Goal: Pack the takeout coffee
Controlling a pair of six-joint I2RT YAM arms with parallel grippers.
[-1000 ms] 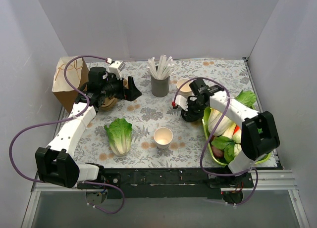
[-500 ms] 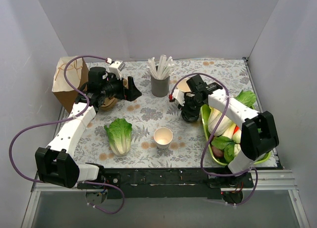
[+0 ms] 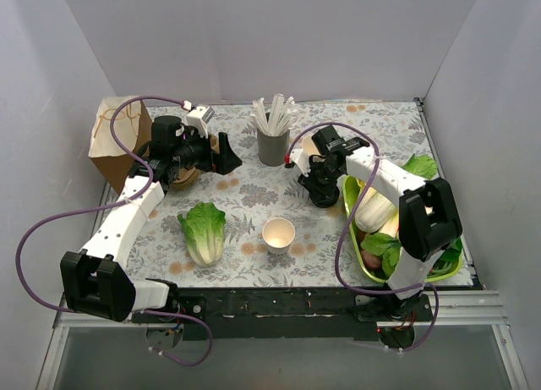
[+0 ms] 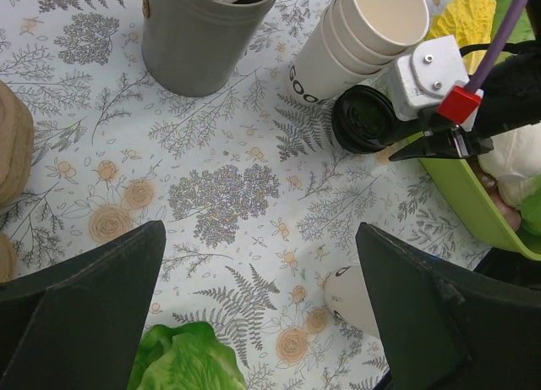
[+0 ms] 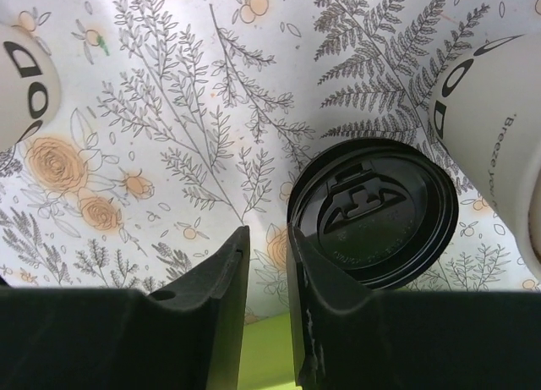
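Right wrist: black lid stack top-on, lying flat, just beside narrowly parted right gripper (image 5: 266, 233); left gripper (image 4: 258, 238) spread wide.

Black lid (image 5: 372, 212) stack lying boxed in, stacked cups (image 5: 494, 136) crowding one side, green tray (image 4: 456, 205) rim closing in on another, right gripper (image 5: 266, 246) hanging just beside it, fingers slightly parted, flowered cloth (image 4: 228, 195) lying bare toward lone cup (image 3: 278, 234) and lettuce (image 3: 203, 231), grey cup (image 3: 273, 146) standing apart.

The black lid stack lies flat, just beside the stacked cream cups (image 4: 359, 39).
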